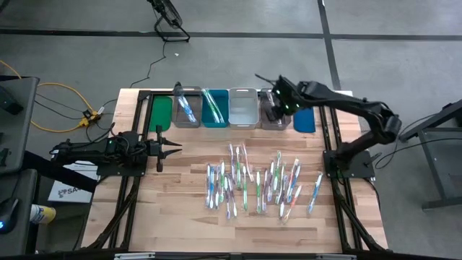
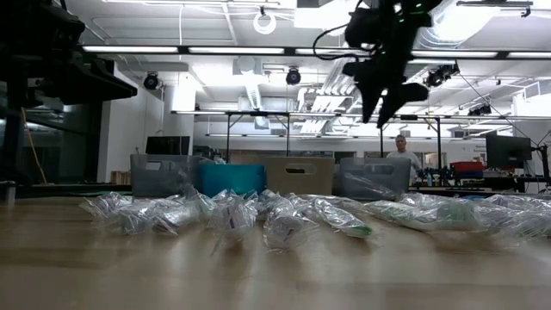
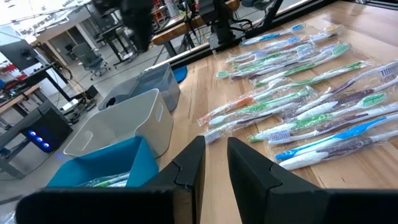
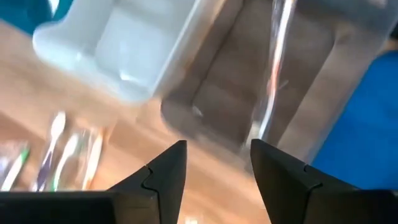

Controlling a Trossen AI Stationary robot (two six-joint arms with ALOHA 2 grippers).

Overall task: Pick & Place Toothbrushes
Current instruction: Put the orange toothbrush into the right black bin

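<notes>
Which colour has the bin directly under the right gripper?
Grey, translucent plastic bin; the high view shows it best.

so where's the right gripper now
In the high view the right gripper hangs over the grey bin at the back of the table, between the white bin and the blue one.

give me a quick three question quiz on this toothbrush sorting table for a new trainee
1. True or false: the right gripper is over the row of bins.
2. Which arm waits at the table's left side, away from the toothbrushes?
A. left
B. right
3. Fill in: the right gripper's jaws stand ____ above the grey bin.

Key: 1 true. 2 A, the left gripper is parked there. 3 open, nothing between them.
</notes>
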